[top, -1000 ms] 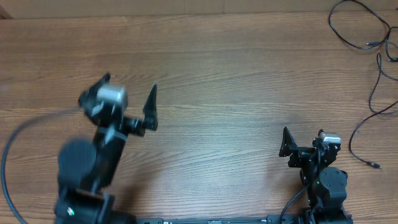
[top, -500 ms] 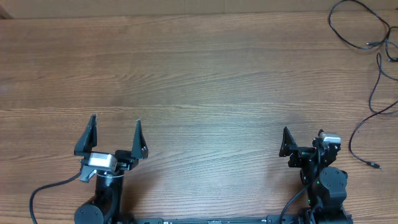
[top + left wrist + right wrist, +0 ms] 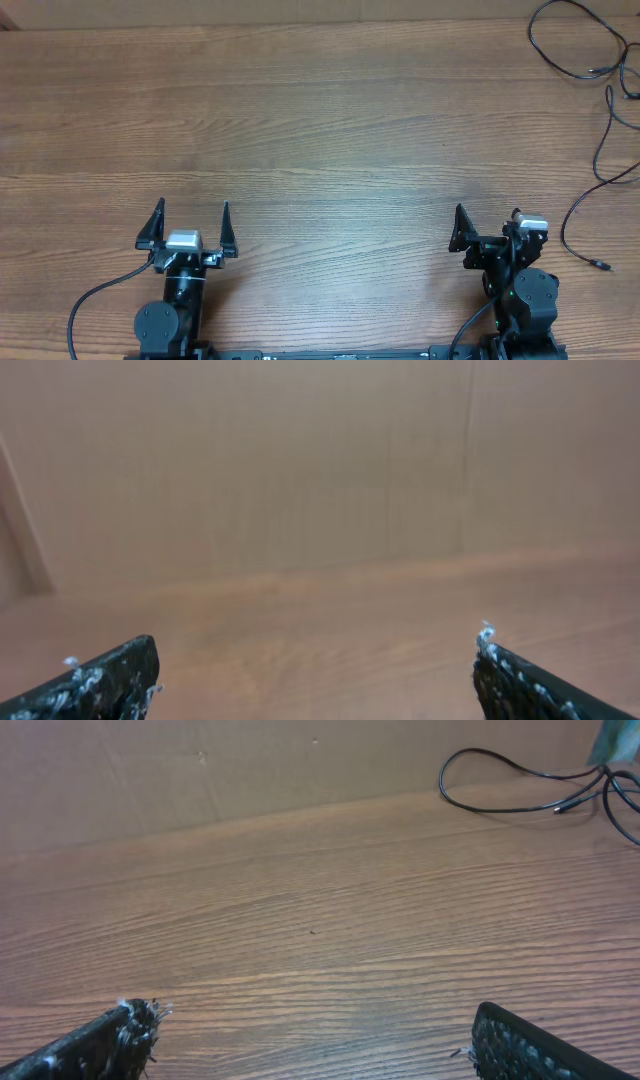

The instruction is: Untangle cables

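The cables (image 3: 580, 45) are thin black cords lying in loose loops and strands at the table's far right. One strand (image 3: 572, 225) runs down the right side and ends in a small plug. A loop of cable (image 3: 500, 790) shows at the top right of the right wrist view. My left gripper (image 3: 190, 222) is open near the front edge at the left, with nothing between its fingers (image 3: 105, 680). My right gripper (image 3: 487, 228) is open near the front edge at the right, just left of the nearest cable. Its empty jaws (image 3: 315, 1020) point across bare wood.
The wooden table (image 3: 330, 130) stretches between both grippers and the back wall (image 3: 300, 460). The arms' own thicker black cable (image 3: 100, 295) curves by the left base.
The left arm has drawn back from the table's left middle to the front edge and now points straight ahead, still open. The right arm and the cables have not moved.
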Action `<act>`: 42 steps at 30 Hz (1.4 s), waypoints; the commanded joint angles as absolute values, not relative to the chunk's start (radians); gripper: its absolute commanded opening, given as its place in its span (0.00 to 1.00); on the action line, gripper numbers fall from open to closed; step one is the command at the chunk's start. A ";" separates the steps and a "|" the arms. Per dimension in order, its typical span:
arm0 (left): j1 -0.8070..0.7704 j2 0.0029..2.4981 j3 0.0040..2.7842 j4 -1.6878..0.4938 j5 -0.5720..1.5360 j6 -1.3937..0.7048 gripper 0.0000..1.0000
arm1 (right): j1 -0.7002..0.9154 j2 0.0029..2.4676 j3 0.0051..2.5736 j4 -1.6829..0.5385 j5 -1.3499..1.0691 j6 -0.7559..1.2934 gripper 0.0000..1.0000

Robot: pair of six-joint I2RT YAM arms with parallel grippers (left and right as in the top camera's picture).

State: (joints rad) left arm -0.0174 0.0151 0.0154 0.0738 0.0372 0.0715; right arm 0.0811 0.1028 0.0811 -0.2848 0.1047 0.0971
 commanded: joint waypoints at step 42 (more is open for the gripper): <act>0.000 0.004 0.006 -0.075 -0.052 0.023 1.00 | 0.083 0.102 0.093 -0.299 0.119 0.097 1.00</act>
